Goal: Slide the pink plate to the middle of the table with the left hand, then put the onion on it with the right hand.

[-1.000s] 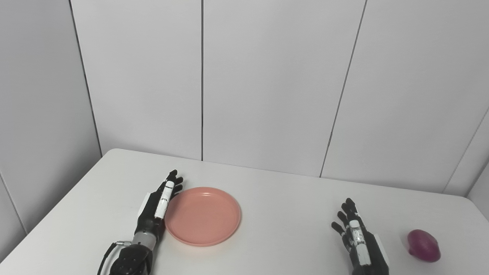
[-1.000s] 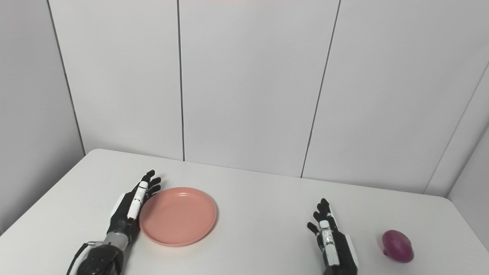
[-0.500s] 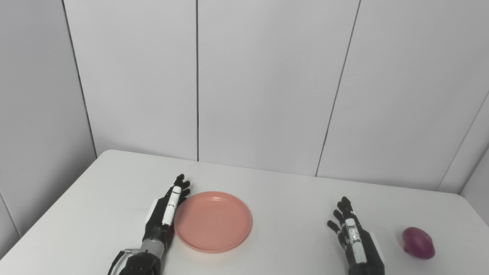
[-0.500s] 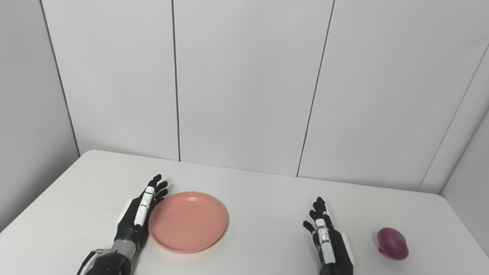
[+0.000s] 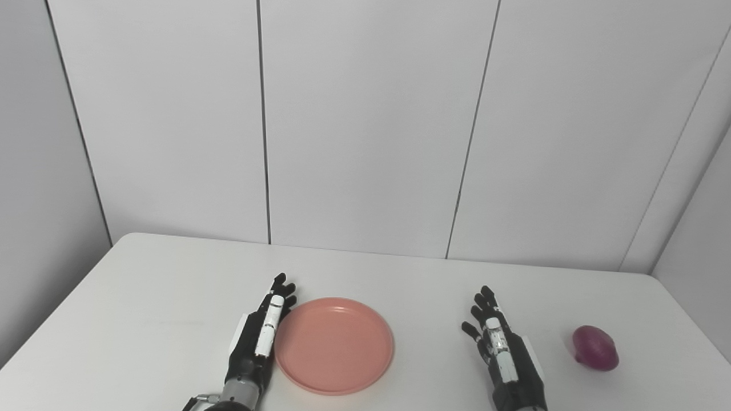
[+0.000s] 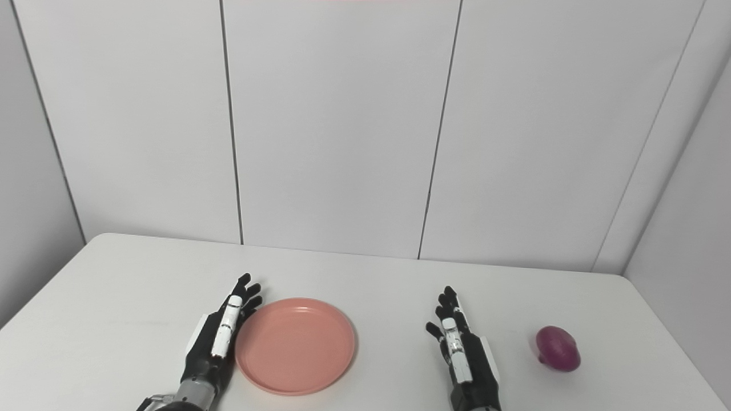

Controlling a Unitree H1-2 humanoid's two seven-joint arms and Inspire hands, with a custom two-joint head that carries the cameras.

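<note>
left hand (image 5: 260, 339): flat on edge, fingers straight and slightly spread, touching left rim of pink plate (image 5: 334, 344)
pink plate: on table (image 5: 143, 302), left of middle, empty
right hand (image 5: 502, 357): open, fingers slightly spread, holding nothing
onion (image 5: 595, 348): on table, right of right hand, apart

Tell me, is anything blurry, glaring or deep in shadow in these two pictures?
Left eye view: sharp and evenly lit, with a small glint on the round pink plate's far rim. Right eye view: equally sharp; the purple onion and the black robot hands cast only faint, soft shadows on the white table.
</note>
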